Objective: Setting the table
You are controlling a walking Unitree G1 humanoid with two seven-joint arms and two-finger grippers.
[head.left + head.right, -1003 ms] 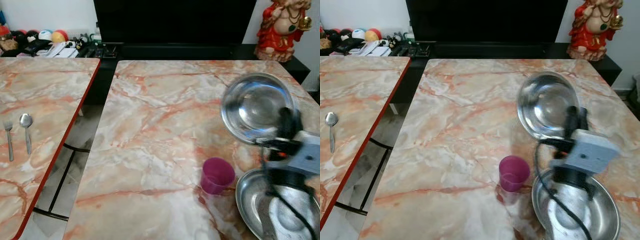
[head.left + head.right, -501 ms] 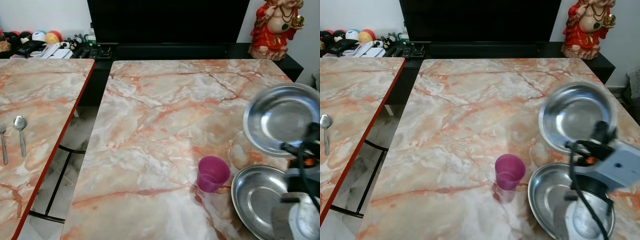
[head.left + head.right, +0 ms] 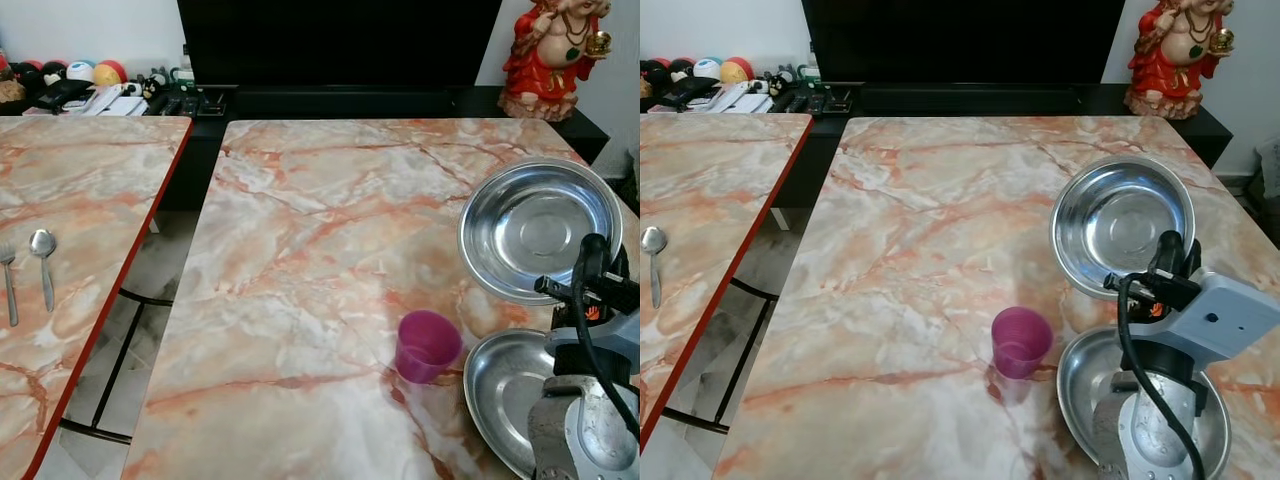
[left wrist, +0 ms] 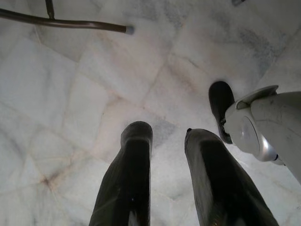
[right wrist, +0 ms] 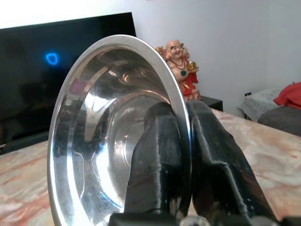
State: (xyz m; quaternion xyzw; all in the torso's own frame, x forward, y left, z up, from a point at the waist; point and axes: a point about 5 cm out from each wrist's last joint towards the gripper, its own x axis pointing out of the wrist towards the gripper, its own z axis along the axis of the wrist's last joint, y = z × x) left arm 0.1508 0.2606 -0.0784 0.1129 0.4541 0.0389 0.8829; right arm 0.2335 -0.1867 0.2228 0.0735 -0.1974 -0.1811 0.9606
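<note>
My right gripper [image 3: 1172, 262] is shut on the near rim of a shiny steel bowl [image 3: 1122, 221], held tilted above the right side of the marble table [image 3: 940, 230]. In the right wrist view the two black fingers [image 5: 160, 155] pinch the bowl's rim [image 5: 117, 117]. A second steel bowl [image 3: 1092, 385] rests on the table under my right arm. A purple plastic cup [image 3: 1020, 341] stands upright just left of it. My left gripper [image 4: 164, 141] hangs over the pale tiled floor, fingers slightly apart with nothing between them.
A second marble table [image 3: 70, 200] on the left carries a fork [image 3: 10, 285] and a spoon [image 3: 42, 262]. A gap with floor and a metal frame [image 3: 130, 340] separates the tables. A dark TV [image 3: 340, 40] and a red figurine [image 3: 550, 55] stand behind.
My right gripper has carried the held bowl from left to right and partly back again, and it sits less tilted now. The head camera shifted slightly. Cup and lower bowl stayed put.
</note>
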